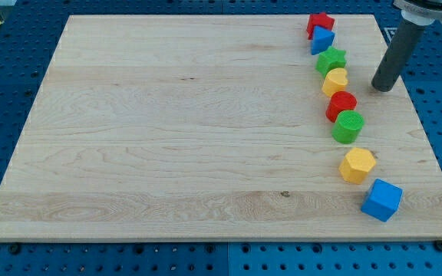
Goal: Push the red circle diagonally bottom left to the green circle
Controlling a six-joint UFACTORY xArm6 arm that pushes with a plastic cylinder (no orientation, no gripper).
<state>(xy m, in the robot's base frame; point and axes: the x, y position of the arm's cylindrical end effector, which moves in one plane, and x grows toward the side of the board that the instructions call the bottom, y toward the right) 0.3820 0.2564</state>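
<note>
The pale wooden surface (190, 130) fills most of the view, and every block sits in a loose line down its right side. My tip (381, 88) is the end of a dark rod; there is no gripper to be apart or together. It stands near the right edge, right of the yellow block (334, 80), apart from all blocks. The blue cube (381, 200) lies nearest the bottom right corner, above it a yellow hexagonal block (357, 165). The green circle (348, 126) touches the red circle (341, 105) just above it. A green star (331, 59), a blue block (322, 40) of unclear shape and a red star (320, 23) run toward the top edge. The approach seems in hand; next my tip must get behind the red circle's upper right.
</note>
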